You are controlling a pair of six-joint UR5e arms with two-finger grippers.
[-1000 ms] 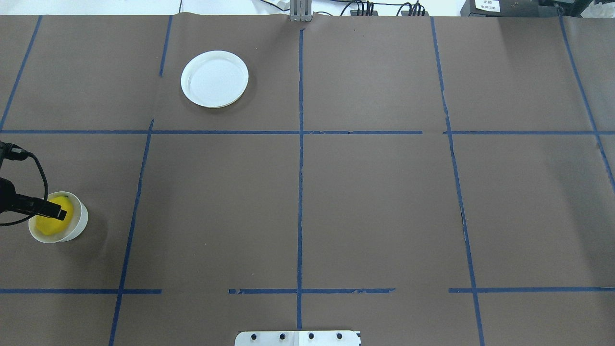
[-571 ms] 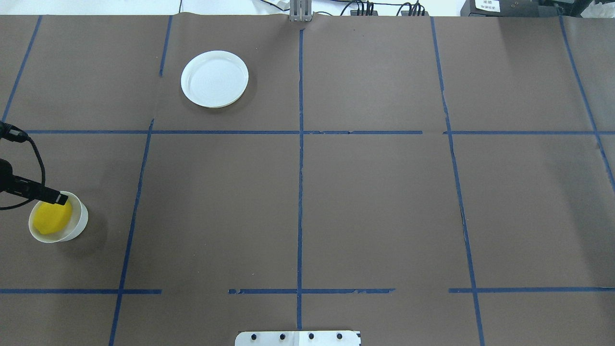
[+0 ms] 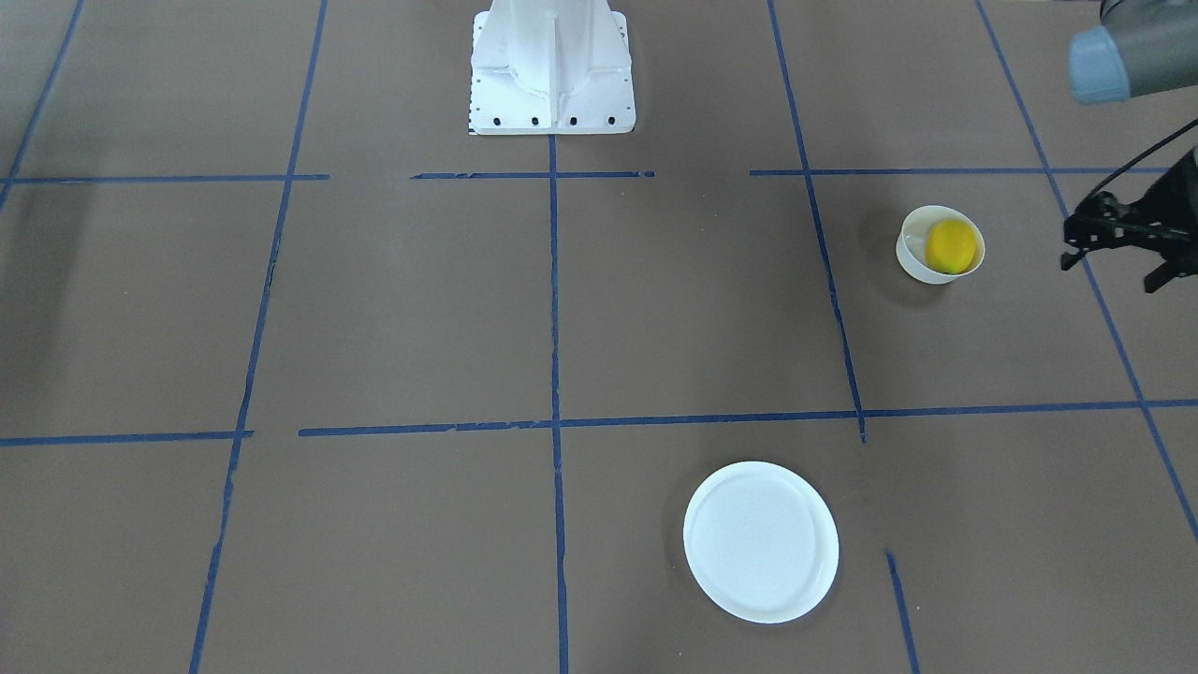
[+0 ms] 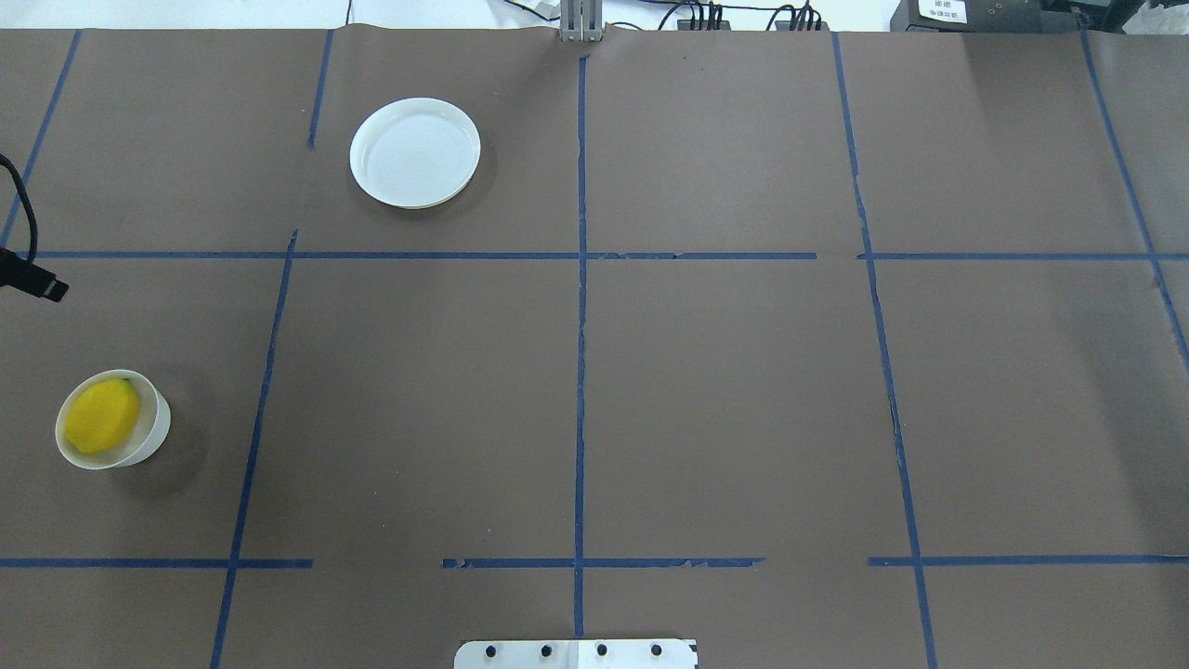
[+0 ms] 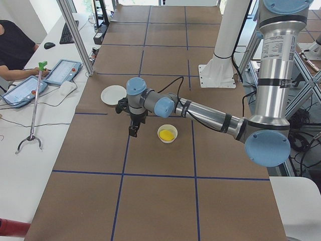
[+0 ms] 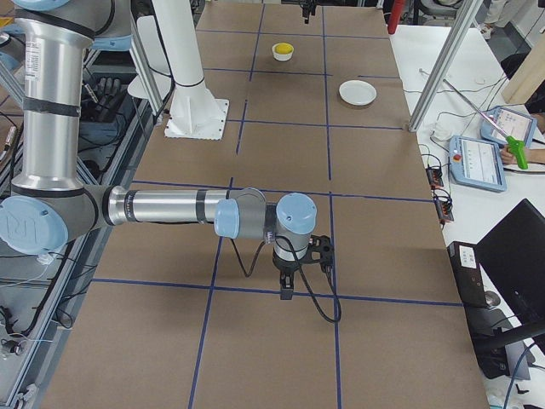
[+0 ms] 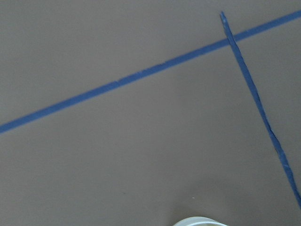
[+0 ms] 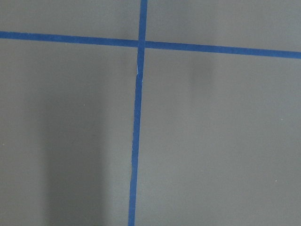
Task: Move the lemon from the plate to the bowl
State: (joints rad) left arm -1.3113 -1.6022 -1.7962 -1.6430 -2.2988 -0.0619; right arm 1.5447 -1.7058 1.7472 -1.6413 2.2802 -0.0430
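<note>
Where the lemon (image 4: 102, 415) lies: inside the bowl (image 4: 160, 429), lower left of the overhead view.
Plate (image 4: 415, 152): upper left of centre on the brown surface (image 4: 725, 390), well apart from the bowl.
Left hand (image 3: 1110, 271): fingers apart, at the front view's right edge, near the bowl, not touching.
Right hand (image 6: 285, 288): seen only in the right-side view; cannot tell if it is apart or together.

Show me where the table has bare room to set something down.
Roomiest: the whole half right of the centre tape line in the overhead view. Also bare: the cells between the plate and the bowl. Tightest is the left edge, where the bowl holds the lemon and the open left gripper hangs nearby.
</note>
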